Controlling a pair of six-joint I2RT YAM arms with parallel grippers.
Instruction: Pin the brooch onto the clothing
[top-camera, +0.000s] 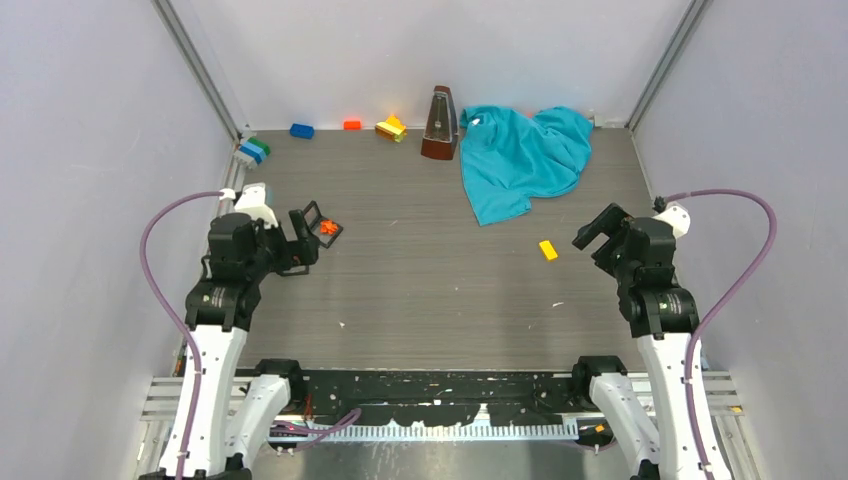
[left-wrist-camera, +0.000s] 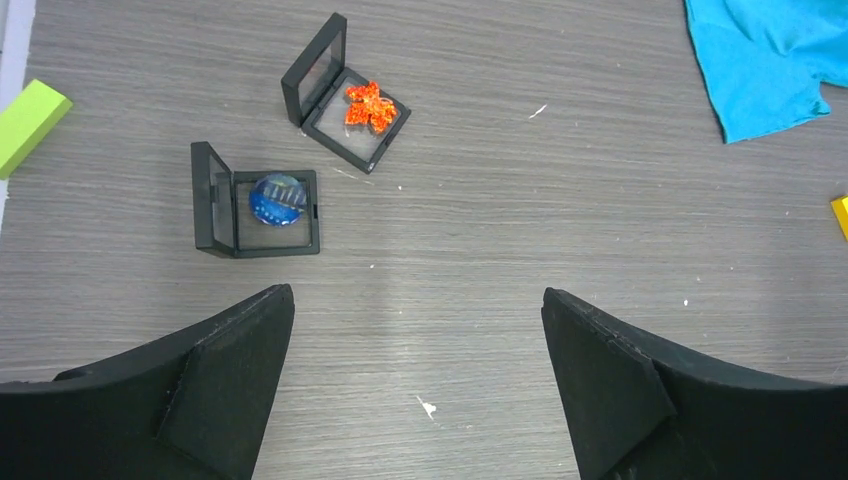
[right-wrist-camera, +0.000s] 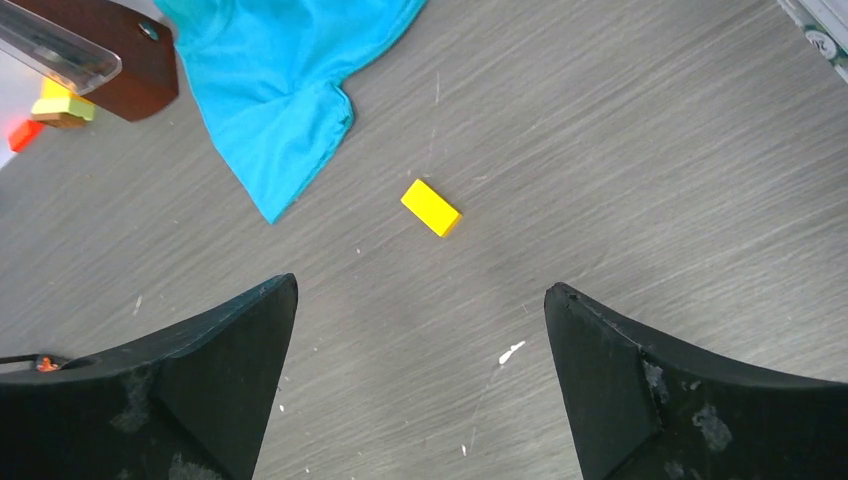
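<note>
The teal-blue T-shirt (top-camera: 520, 155) lies crumpled at the back right of the table; a corner of it shows in the left wrist view (left-wrist-camera: 765, 60) and in the right wrist view (right-wrist-camera: 280, 80). An orange flower brooch (left-wrist-camera: 368, 105) sits in an open black case (left-wrist-camera: 325, 70), also seen from above (top-camera: 327, 228). A round blue brooch (left-wrist-camera: 278, 198) sits in a second open black case (left-wrist-camera: 215, 200). My left gripper (left-wrist-camera: 415, 300) is open and empty, just short of the cases (top-camera: 300, 238). My right gripper (right-wrist-camera: 420, 290) is open and empty, near the shirt's front edge (top-camera: 600, 230).
A brown metronome (top-camera: 440, 125) stands left of the shirt. A yellow block (top-camera: 548, 250) lies between the shirt and my right gripper (right-wrist-camera: 431, 207). Blue (top-camera: 302, 130), orange (top-camera: 352, 124) and yellow (top-camera: 391, 128) bricks line the back wall. A blue-green stack (top-camera: 253, 151) sits at back left.
</note>
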